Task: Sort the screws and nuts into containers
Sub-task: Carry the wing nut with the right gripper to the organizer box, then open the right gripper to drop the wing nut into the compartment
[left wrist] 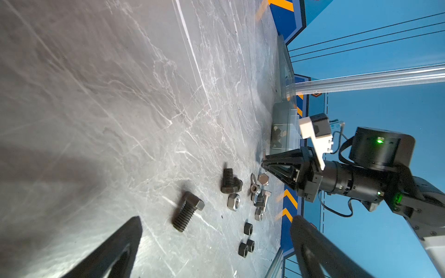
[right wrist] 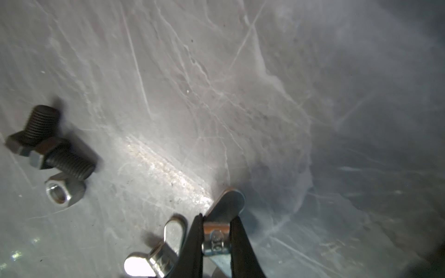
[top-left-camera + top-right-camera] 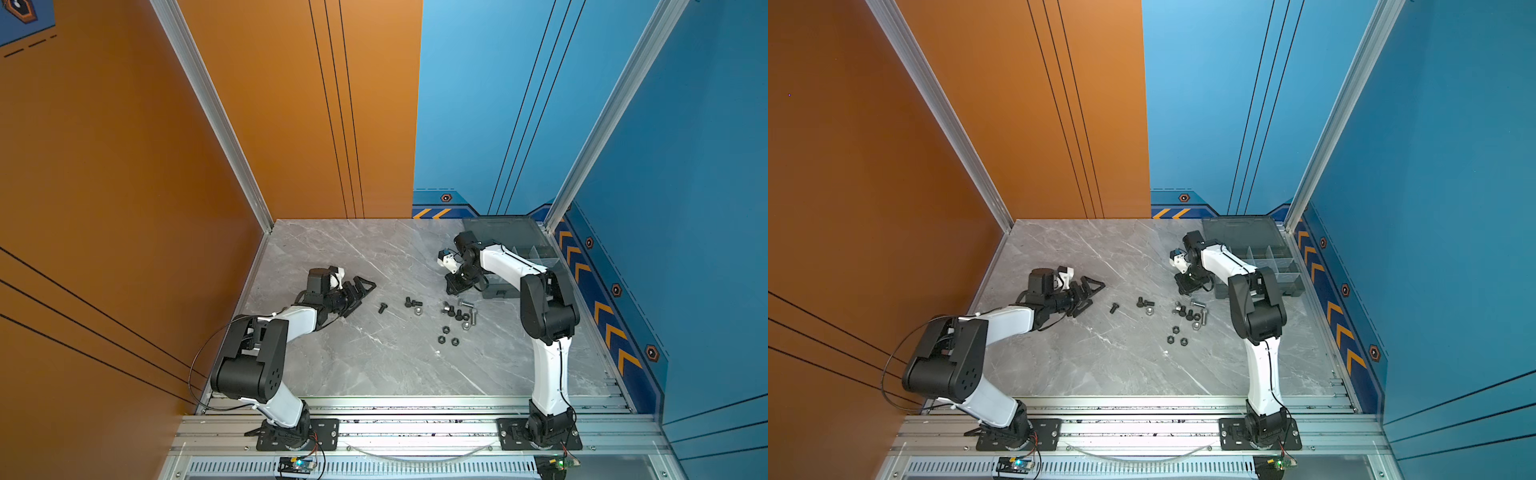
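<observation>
Right pincer is narrow, clamped on a silver wing nut by its body, with an ear poking out past the fingertips. The tips are down at the table. Can't tell if the nut is off the surface. In both top views this pincer sits right of centre, just left of the organizer box and at the upper edge of the loose pile.

A second wing nut lies just beside the held one, next to a finger.

Left pincer is wide open with nothing in it. It's low over the table left of centre, pointing at the pile.

Loose parts mid-table, left to right in a top view:
- lone black screw, nearest the left pincer
- black screw pair, touching, with a silver hex nut just beside them
- mixed cluster of black and silver screws, just below the right pincer
- three black hex nuts, close together at the lower edge of the pile

The box sits in the upper right corner of the table against the blue wall, with its lid folded back. Pale dividers are visible. The right arm covers part of the box, so I can't tell what's in the compartments.
</observation>
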